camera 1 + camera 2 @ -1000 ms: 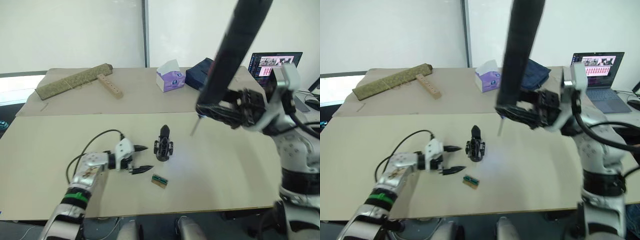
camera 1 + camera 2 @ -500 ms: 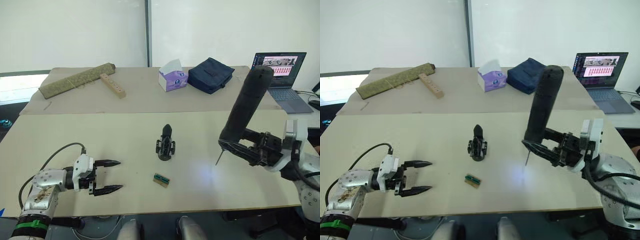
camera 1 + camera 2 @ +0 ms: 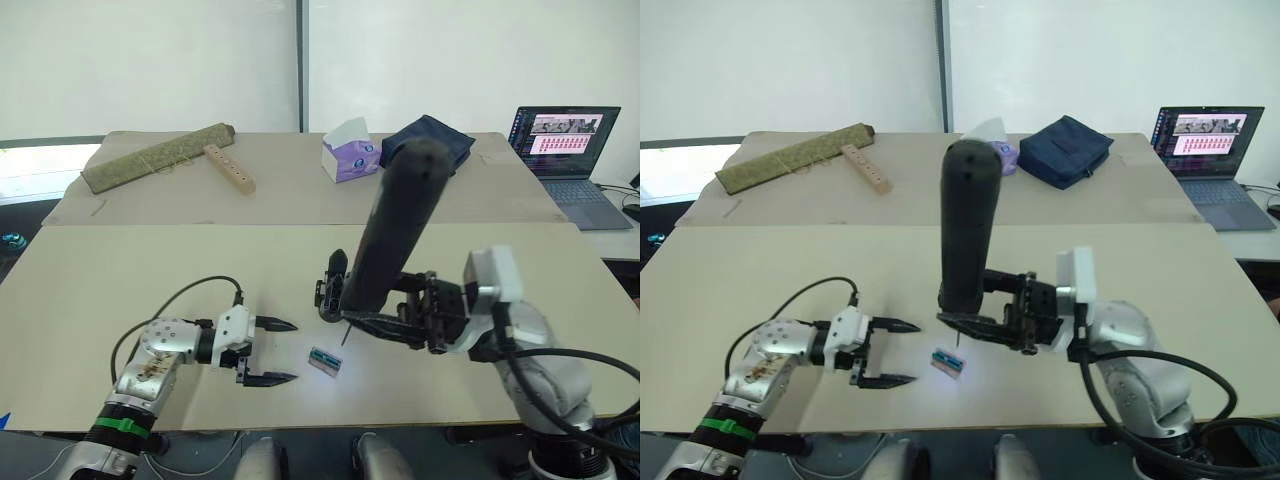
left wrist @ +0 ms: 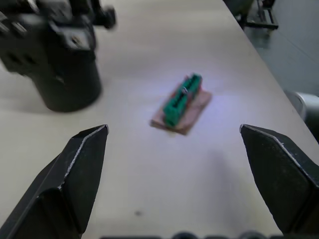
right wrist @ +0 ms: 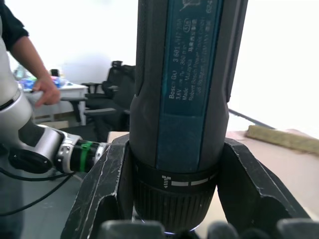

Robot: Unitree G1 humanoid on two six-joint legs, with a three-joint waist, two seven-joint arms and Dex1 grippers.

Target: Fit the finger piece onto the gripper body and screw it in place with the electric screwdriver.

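Observation:
My right gripper (image 3: 378, 325) is shut on the electric screwdriver (image 3: 395, 230), a thick black cylinder held nearly upright. Its thin bit (image 3: 343, 338) points down just in front of the gripper body (image 3: 329, 291). This small black block stands mid-table with a pointed black finger rising from it, and the screwdriver partly covers it. A loose finger piece is out of view. My left gripper (image 3: 272, 352) lies open on the table to the left. It faces a small green-and-brown block (image 4: 183, 103) and the gripper body (image 4: 55, 55). In the right wrist view both fingers (image 5: 104, 189) clamp the screwdriver (image 5: 184, 89).
On the far table stand a tissue box (image 3: 349, 160), a dark blue bag (image 3: 1068, 150), a drilled wooden bar (image 3: 230, 168) and a rolled green mat (image 3: 160, 158); a laptop is on a separate desk to the right. A person (image 5: 20, 45) stands behind my left arm (image 5: 50, 144).
My right arm has swung the screwdriver from the right side leftward to the gripper body, its bit now beside the body. My left gripper moved right toward the green block, still open.

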